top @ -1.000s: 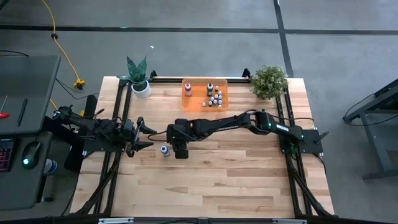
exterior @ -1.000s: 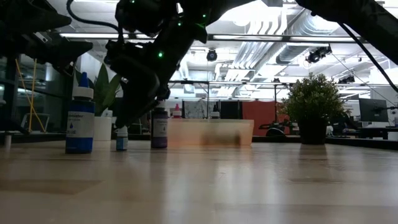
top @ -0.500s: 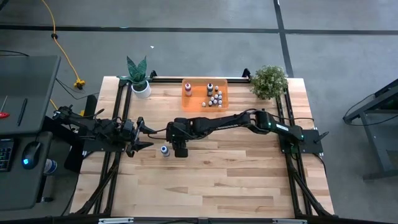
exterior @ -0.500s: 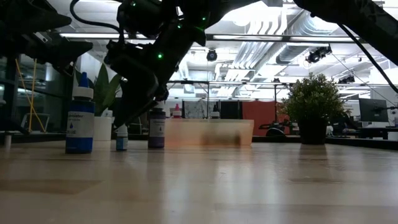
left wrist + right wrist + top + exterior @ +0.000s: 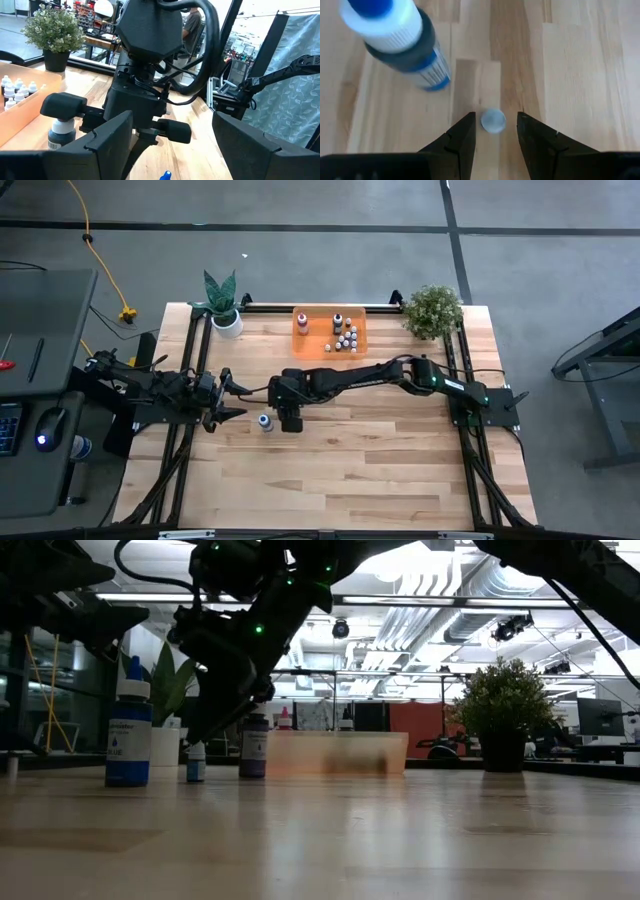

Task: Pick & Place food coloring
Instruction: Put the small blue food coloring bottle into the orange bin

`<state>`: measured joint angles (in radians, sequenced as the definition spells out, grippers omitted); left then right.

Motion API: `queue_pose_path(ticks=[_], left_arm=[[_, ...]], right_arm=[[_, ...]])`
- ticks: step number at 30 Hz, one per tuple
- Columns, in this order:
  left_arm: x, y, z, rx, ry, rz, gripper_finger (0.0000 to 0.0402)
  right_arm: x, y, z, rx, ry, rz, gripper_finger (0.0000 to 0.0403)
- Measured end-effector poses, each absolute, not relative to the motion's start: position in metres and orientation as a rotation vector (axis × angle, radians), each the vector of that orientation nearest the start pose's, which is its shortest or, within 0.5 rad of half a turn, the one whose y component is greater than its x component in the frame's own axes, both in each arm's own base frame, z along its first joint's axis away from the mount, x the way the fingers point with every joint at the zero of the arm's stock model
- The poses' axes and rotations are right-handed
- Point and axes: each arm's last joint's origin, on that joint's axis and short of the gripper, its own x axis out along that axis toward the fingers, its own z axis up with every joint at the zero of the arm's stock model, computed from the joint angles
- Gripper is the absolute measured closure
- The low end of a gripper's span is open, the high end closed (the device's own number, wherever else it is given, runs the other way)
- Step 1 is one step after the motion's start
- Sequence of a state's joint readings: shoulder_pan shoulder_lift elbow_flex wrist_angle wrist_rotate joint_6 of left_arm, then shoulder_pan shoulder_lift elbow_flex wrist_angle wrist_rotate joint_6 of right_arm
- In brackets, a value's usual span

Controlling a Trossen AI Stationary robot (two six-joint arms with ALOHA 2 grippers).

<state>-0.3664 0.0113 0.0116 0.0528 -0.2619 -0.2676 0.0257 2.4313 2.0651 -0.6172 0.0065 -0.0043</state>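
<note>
Wooden table (image 5: 350, 470), orange tray (image 5: 305, 335), spiky potted plant (image 5: 222, 298), bushy plant (image 5: 433, 310)

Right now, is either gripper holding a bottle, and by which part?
Nothing is held. The right gripper is open, its fingers straddling a small bottle's cap from above without touching. The left gripper is open and empty at the table's left.

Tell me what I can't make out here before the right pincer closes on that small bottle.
- The small bottle under the right pincer: hidden in the high view by that arm.
- Bottles in the orange tray: too small to count in the high view; blurred behind its wall in the low view.
- The blue-capped bottle: cut off by the right wrist view's edge, label unreadable.
</note>
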Motion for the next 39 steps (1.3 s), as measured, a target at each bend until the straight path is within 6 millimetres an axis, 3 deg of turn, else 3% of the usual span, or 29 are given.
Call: queue_pose_path(ticks=[39], left_arm=[[0.0929, -0.0276, 0.1716, -0.284, -0.036, -0.111, 0.013]], right_arm=[[0.5238, 0.0136, 0.1582, -0.049, 0.998, 0.024, 0.027]])
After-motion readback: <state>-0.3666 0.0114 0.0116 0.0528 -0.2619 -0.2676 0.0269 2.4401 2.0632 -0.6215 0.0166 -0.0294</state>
